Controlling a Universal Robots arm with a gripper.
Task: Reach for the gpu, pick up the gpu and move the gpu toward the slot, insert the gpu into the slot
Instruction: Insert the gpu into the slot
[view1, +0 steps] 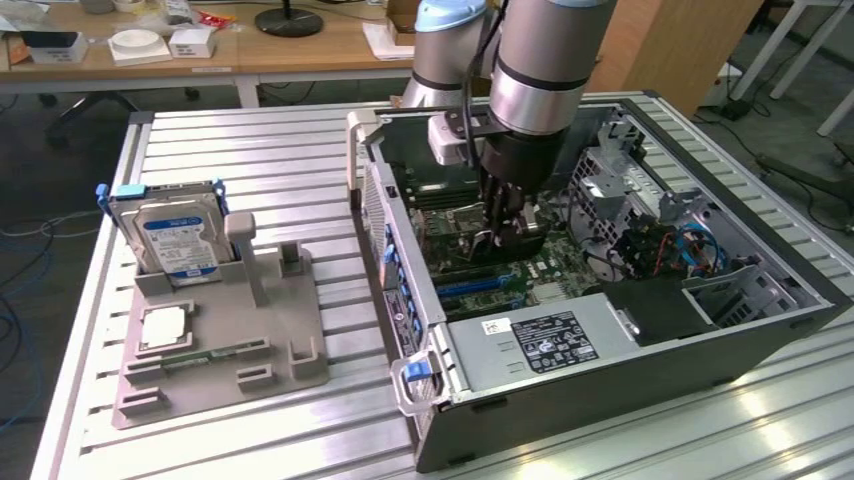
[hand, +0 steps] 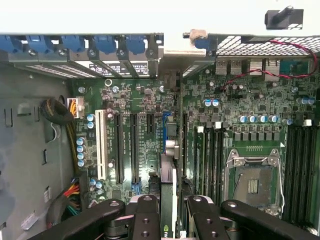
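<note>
The gpu (hand: 168, 200) stands on edge between the two black fingers (hand: 145, 220) of the claw (hand: 170, 222), at the lower centre of the wrist frame. The card runs away from the camera toward the blue expansion slot (hand: 167, 131) on the green motherboard (hand: 145, 140); whether its lower edge is seated cannot be told. A green logo fragment shows on the card near the fingers but is not legible. The jaws are closed partway, gripping the gpu from both sides.

In the exterior view, the claw (view1: 507, 235) sits inside the open computer case (view1: 787, 300) at frame centre, low over the motherboard.

The power supply (view1: 541, 345), at lower centre of the exterior frame, carries a black label with white print too small to read. The empty CPU socket (hand: 252, 182) lies at the lower right of the wrist frame.

At the left of the exterior frame, a grey parts holder (view1: 227, 340) rests on the slatted aluminium table (view1: 267, 150). It carries an upright hard drive (view1: 171, 235) with a blue-and-white label, its text unreadable.
</note>
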